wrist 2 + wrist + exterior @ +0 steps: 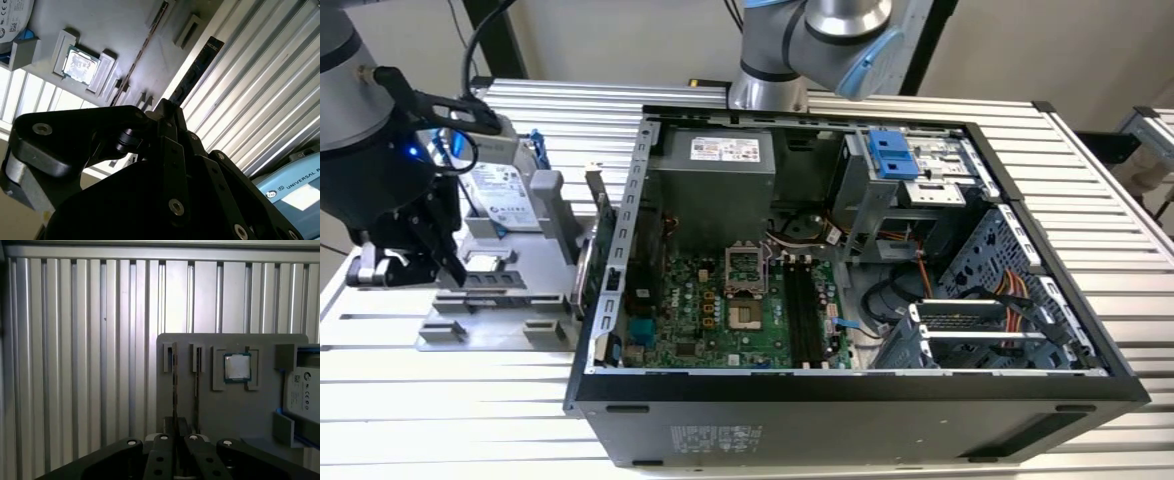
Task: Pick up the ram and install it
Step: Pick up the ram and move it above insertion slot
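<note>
Cams: one high off-arm, two on wrist.
Exterior view looks down on case (854, 410) from afar; both wrist views sit close behind gripper (176, 424), facing holder (235, 410); all three share holder.

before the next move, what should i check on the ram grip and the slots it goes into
1. Grip on the ram: ok, the gripper is shut on one end of it.
2. Ram free of the gray fixture: cannot tell, it lines up with its holder.
3. Second stick apart from the held one: ok, a gap shows between them.
4. Black motherboard slots empty: ok, they look bare.
5. Computer case open above the slots: ok.
</note>
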`<state>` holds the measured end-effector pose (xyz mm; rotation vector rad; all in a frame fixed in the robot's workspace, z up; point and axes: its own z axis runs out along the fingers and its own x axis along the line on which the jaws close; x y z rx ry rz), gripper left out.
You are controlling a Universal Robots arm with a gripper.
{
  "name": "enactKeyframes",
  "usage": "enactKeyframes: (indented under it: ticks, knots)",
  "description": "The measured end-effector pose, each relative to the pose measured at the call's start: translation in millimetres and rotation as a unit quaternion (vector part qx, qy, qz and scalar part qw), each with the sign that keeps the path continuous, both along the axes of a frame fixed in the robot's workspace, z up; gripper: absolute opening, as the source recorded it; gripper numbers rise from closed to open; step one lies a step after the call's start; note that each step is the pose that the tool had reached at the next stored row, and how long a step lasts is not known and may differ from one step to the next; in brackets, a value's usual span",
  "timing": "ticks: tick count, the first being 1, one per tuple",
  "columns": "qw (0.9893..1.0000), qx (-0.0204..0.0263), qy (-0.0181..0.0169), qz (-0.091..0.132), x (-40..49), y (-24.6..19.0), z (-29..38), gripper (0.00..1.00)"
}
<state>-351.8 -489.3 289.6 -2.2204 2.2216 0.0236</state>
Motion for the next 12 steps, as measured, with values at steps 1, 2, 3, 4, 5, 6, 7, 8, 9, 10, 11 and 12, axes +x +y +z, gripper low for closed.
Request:
enactKeyframes:
  ticks: [1,2,3,4,5,6,7,8,9,10,11,12]
  knots:
    - [1.0000,0.0000,0.0000,0.000,0.0,0.0,0.5,0.00]
    - [1.0000,0.0000,0.0000,0.000,0.0,0.0,0.9,0.00]
    - [1.0000,0.0000,0.0000,0.000,0.0,0.0,1.4,0.00]
    - [1.0000,0.0000,0.0000,0.000,0.0,0.0,1.9,0.00]
    - [1.0000,0.0000,0.0000,0.000,0.0,0.0,2.3,0.00]
    - [1.0000,0.0000,0.0000,0.000,0.0,0.0,2.8,0.00]
    - [1.0000,0.0000,0.0000,0.000,0.0,0.0,3.2,0.00]
    - [1.0000,-0.0001,0.0000,0.000,0.0,0.0,3.7,0.00]
    - [1.0000,0.0000,0.0000,0.000,0.0,0.0,4.1,0.00]
    - [1.0000,0.0000,0.0000,0.000,0.0,0.0,4.5,0.00]
    - [1.0000,0.0000,0.0000,0.000,0.0,0.0,4.9,0.00]
    - [1.0000,0.0000,0.0000,0.000,0.0,0.0,5.3,0.00]
